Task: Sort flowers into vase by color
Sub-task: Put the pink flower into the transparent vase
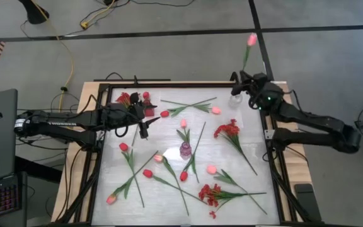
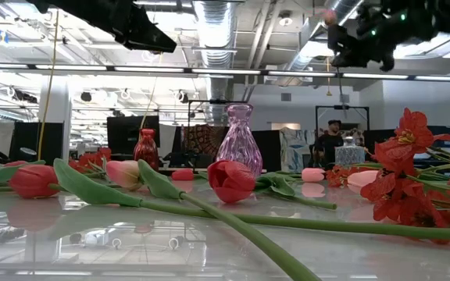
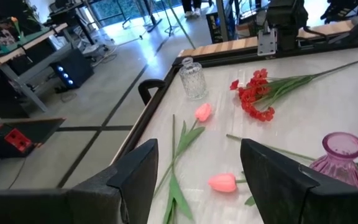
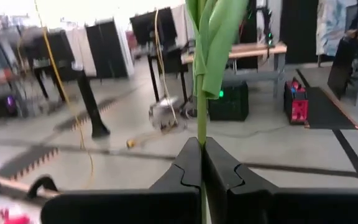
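My right gripper [image 1: 240, 77] hangs over the table's far right corner, shut on a pink tulip whose blossom [image 1: 252, 40] shows past the far edge. A clear vase [image 1: 236, 98] stands on the table just below it. A purple vase [image 1: 186, 150] stands mid-table, and a red vase [image 1: 148, 111] with red flowers [image 1: 126, 99] stands at the far left. Pink tulips [image 1: 216, 110], red tulips [image 1: 147, 173] and red bunches [image 1: 229, 131] lie flat on the white top. My left gripper [image 1: 145, 130] hovers open near the red vase, with nothing between its fingers [image 3: 135, 174]. My right gripper pinches the tulip's thin green stem [image 4: 201, 127] between its two shut fingers [image 4: 185, 165]. The fingers point level toward the far edge and lie across the stem. The stem stands up from them with a leaf [image 4: 217, 43] above, lifted clear of the table.
A black frame [image 1: 106, 85] edges the white table top. Another red bunch [image 1: 214, 194] lies near the front, and long leafy stems cross much of the surface. Cables run over the floor behind the far edge. A person [image 2: 332, 140] stands far off in the room.
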